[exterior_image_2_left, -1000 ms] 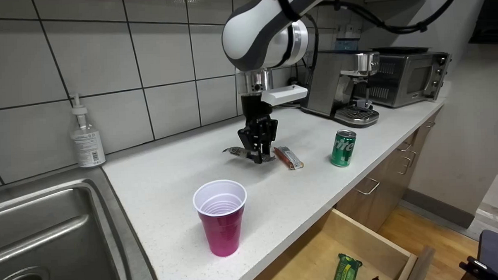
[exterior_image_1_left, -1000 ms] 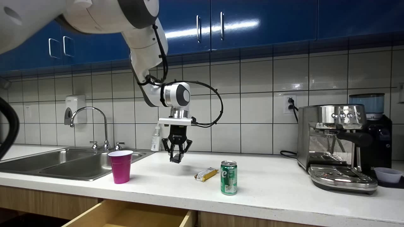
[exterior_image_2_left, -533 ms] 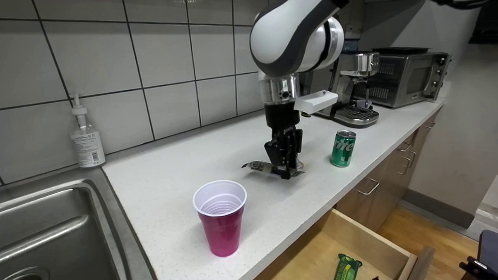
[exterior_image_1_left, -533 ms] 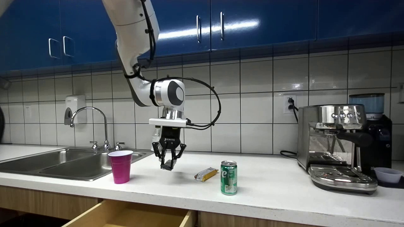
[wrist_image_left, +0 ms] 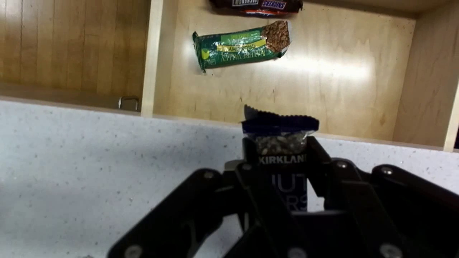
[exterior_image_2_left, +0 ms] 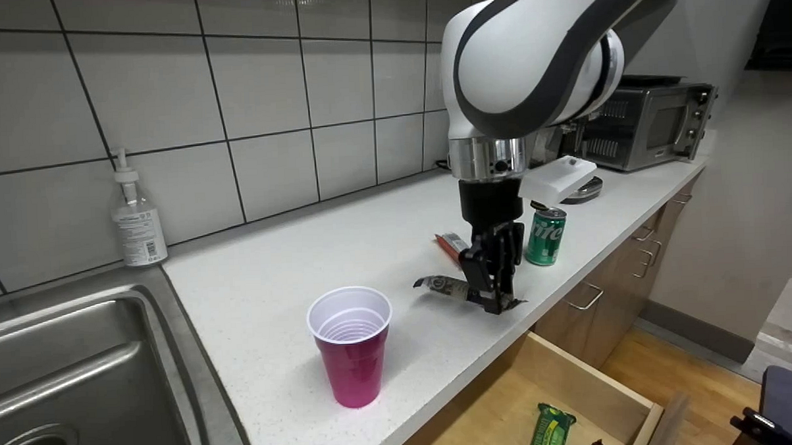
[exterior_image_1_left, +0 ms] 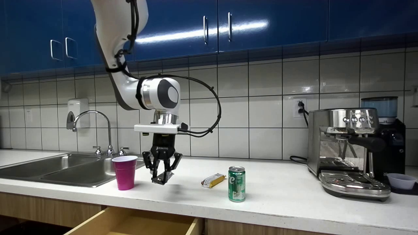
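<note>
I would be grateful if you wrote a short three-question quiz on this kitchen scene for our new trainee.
1. What is the claw gripping?
2. True or false: the green can lies on its side.
3. Fill in the gap: the green-wrapped bar lies inside the open ____.

Key:
1. A Kirkland bar.
2. False; it stands upright on the counter.
3. drawer
</note>
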Robot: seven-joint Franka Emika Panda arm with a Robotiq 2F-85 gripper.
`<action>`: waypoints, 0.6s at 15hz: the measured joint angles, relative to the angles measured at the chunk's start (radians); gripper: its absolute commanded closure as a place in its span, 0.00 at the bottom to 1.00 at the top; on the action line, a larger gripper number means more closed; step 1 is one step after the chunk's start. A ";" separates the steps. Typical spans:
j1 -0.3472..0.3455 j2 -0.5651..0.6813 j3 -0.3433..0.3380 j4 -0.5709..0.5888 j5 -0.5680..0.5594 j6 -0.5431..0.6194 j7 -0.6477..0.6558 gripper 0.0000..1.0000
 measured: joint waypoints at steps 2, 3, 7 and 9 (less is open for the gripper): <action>0.020 -0.045 0.000 -0.066 0.000 0.022 0.063 0.88; 0.031 -0.065 0.001 -0.096 0.002 0.030 0.099 0.88; 0.063 -0.126 0.012 -0.202 0.034 0.077 0.258 0.88; 0.078 -0.150 0.014 -0.251 0.059 0.114 0.337 0.88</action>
